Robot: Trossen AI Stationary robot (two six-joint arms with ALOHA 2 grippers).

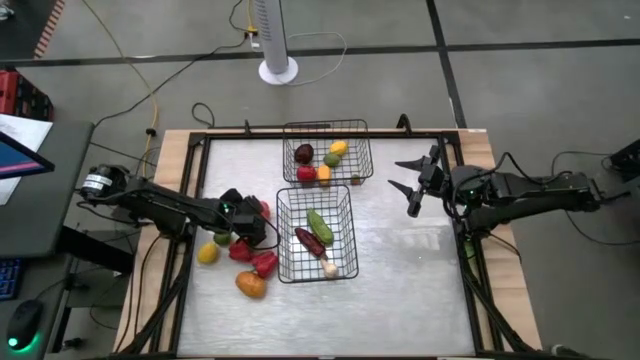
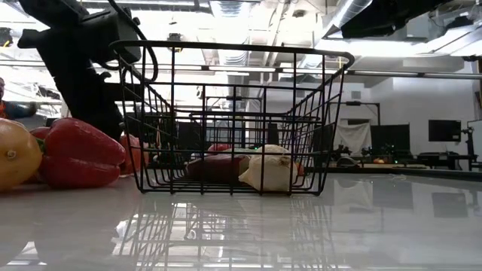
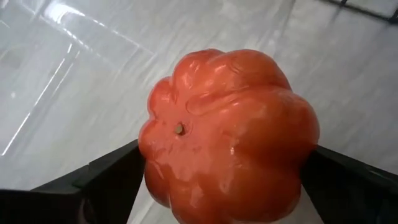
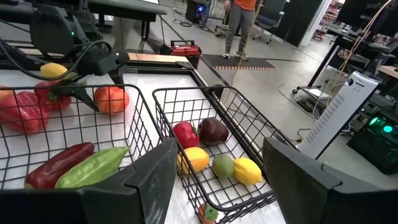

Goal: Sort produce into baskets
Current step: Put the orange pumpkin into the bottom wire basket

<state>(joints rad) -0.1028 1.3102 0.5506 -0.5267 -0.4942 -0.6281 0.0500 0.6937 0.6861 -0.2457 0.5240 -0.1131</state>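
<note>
My left gripper (image 1: 256, 212) stands at the near basket's (image 1: 283, 240) left side, closing on a red-orange ribbed tomato (image 3: 230, 137), which also shows in the right wrist view (image 4: 112, 98). Loose produce lies on the table near it: a yellow piece (image 1: 207, 253), red peppers (image 1: 242, 250), an orange piece (image 1: 250, 285). The near basket holds a green pepper (image 1: 318, 222), a dark red chili (image 1: 308, 240) and a whitish garlic (image 1: 329, 268). The far basket (image 1: 365, 150) holds several fruits. My right gripper (image 1: 410, 185) is open and empty, right of the baskets. My left gripper has the tomato between its two open fingers (image 3: 118, 177), one on each of two opposite sides (image 3: 155, 168), with the tomato's dimpled end toward the camera. The fingers slant down from the table's left. The tomato rests on the table.
In the low view the near basket (image 2: 324, 113) stands in the middle, with a red pepper (image 2: 79, 154) and a yellow piece (image 2: 15, 154) to its left. The table's raised frame (image 1: 470, 270) runs round the white top. Free room lies right of the baskets.
</note>
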